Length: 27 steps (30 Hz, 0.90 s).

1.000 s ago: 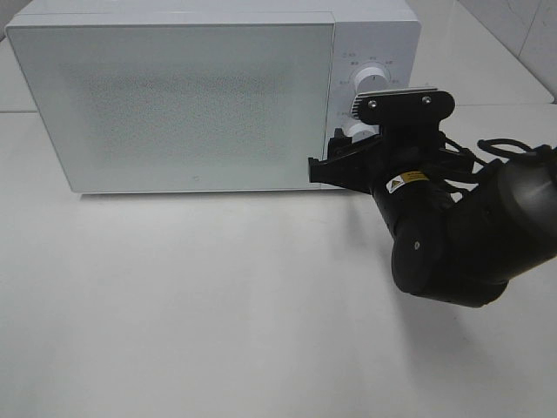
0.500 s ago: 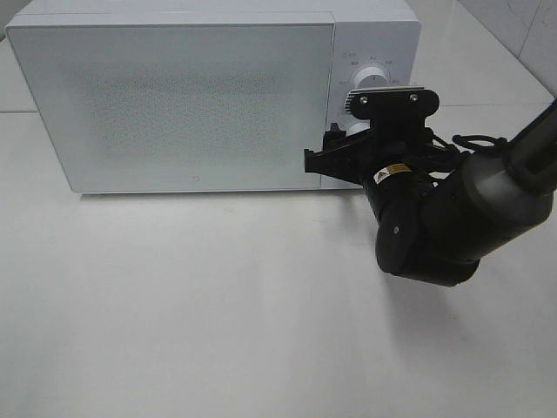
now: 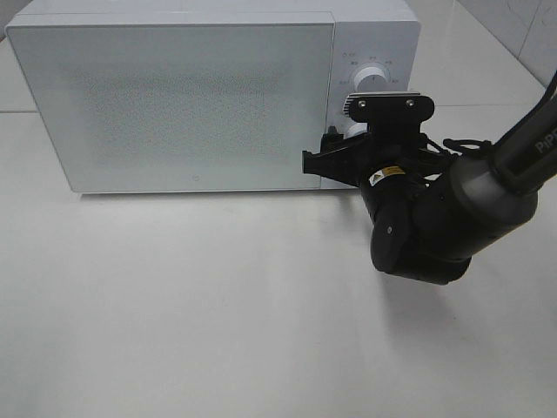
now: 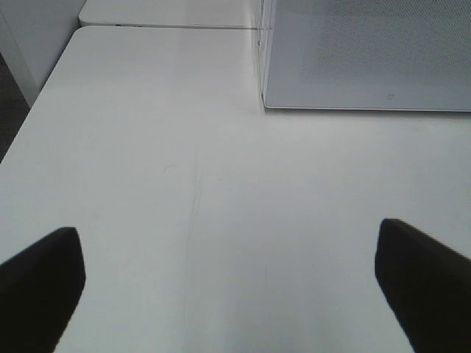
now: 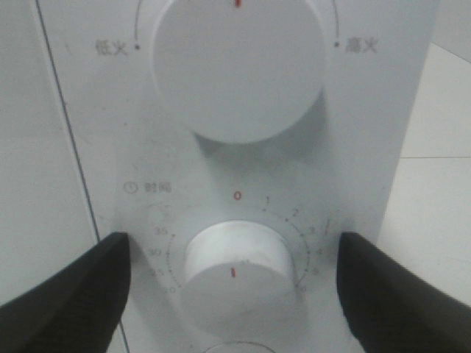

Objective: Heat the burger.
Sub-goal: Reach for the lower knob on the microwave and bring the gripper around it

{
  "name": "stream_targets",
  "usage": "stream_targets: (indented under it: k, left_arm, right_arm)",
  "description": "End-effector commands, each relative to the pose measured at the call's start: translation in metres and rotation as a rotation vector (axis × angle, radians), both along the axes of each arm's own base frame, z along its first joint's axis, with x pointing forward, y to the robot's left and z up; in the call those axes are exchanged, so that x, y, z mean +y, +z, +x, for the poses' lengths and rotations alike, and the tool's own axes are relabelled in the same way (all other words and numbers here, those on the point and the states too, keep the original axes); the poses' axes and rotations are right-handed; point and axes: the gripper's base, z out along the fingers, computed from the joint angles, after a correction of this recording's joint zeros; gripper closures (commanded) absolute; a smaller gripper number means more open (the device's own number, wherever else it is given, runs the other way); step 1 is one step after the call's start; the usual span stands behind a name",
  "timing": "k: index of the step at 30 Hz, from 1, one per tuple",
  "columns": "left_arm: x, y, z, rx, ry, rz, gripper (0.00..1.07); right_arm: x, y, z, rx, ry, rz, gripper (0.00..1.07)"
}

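High view: shows white boxy microwave oven (image 3: pixel 174 96), door shut; no burger anywhere, judged to sit inside. Puts black right gripper (image 3: pixel 331 158) at the control panel (image 3: pixel 383 52).

Left wrist view: finds black left gripper (image 4: pixel 232 294) spread wide over bare white table (image 4: pixel 184 147), far from the dials.

Right wrist view: straddles small round white timer knob (image 5: pixel 232 268) dead ahead, jaws spread, not pinching, below larger white power dial (image 5: pixel 237 66).

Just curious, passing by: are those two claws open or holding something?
Left gripper: open, empty.
Right gripper: open, flanking the timer knob, not gripping it.
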Motion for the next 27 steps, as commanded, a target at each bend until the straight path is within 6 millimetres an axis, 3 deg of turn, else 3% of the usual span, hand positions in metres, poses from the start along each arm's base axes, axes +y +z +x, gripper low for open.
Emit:
stream_targets:
  k: [1,3,5,8,10,11,13,16,17,27]
  left_arm:
    - [0.000,0.000,-0.002,-0.030,0.003,-0.011,0.06]
    - [0.000,0.000,-0.002,-0.030,0.003,-0.011,0.06]
    - [0.000,0.000,-0.002,-0.030,0.003,-0.011,0.06]
    - [0.000,0.000,-0.002,-0.030,0.003,-0.011,0.06]
    - [0.000,0.000,-0.002,-0.030,0.003,-0.011,0.06]
    - [0.000,0.000,-0.002,-0.030,0.003,-0.011,0.06]
    - [0.000,0.000,-0.002,-0.030,0.003,-0.011,0.06]
    - [0.000,0.000,-0.002,-0.030,0.003,-0.011,0.06]
    - [0.000,0.000,-0.002,-0.030,0.003,-0.011,0.06]
    - [0.000,0.000,-0.002,-0.030,0.003,-0.011,0.06]
  right_arm:
    - [-0.005,0.006,0.009,-0.039,-0.020,0.018,0.33]
    - [-0.004,0.006,0.009,-0.041,-0.017,0.017,0.34]
    - [-0.003,0.008,0.009,-0.055,-0.006,0.012,0.44]
    - [-0.004,0.008,0.009,-0.062,-0.007,0.012,0.49]
    - [-0.004,0.010,0.010,-0.078,-0.011,0.011,0.68]
    - [-0.004,0.010,0.010,-0.078,-0.011,0.011,0.68]
    - [-0.004,0.012,0.010,-0.101,-0.016,0.008,0.94]
    - [-0.005,0.013,0.010,-0.110,-0.018,0.007,0.99]
    - [-0.005,0.014,0.010,-0.129,-0.023,0.006,1.07]
    - [-0.006,0.018,0.010,-0.165,-0.027,-0.008,1.07]
